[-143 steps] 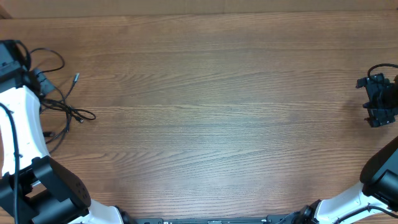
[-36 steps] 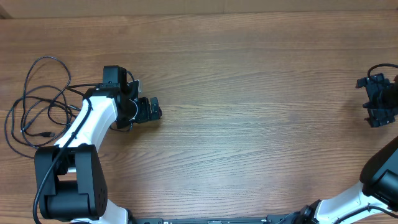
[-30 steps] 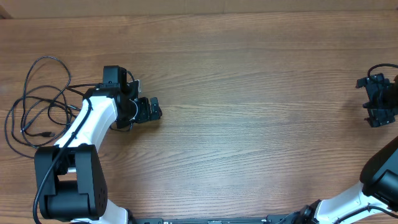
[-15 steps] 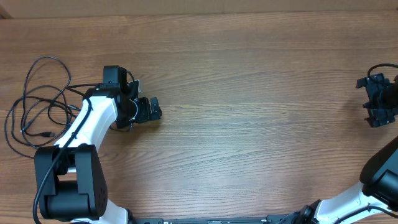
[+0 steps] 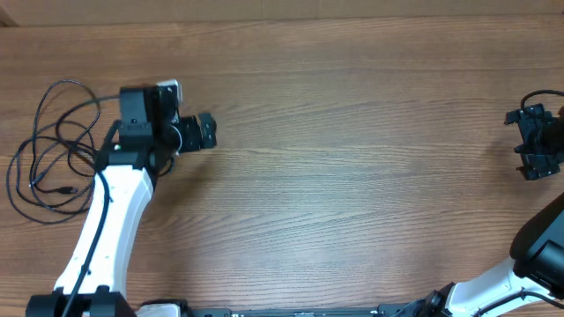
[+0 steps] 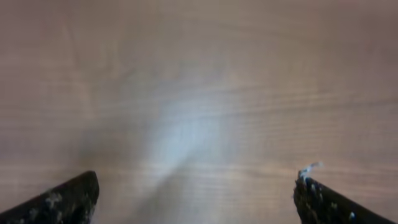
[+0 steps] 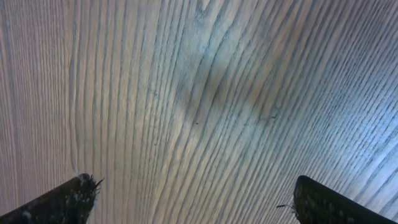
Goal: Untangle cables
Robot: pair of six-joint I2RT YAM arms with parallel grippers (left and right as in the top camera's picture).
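Observation:
The cables (image 5: 51, 150) lie as loose black loops on the wooden table (image 5: 352, 106) at the far left, with a small plug end (image 5: 67, 189) near their lower edge. My left arm crosses their right side and hides part of them. My left gripper (image 5: 208, 132) is to the right of the loops, apart from them, and open. The left wrist view shows the left gripper (image 6: 196, 202) with only blurred bare wood between its tips. My right gripper (image 5: 522, 141) is at the far right edge, open; in the right wrist view the right gripper (image 7: 193, 202) holds nothing.
The table's far edge (image 5: 282, 19) runs along the top of the overhead view. Thicker black wires (image 5: 542, 95) of the right arm hang by its gripper. Both arm bases sit at the near edge.
In the last half second my left arm swung, carrying its gripper a little farther back and to the left. Cables and right arm have not moved.

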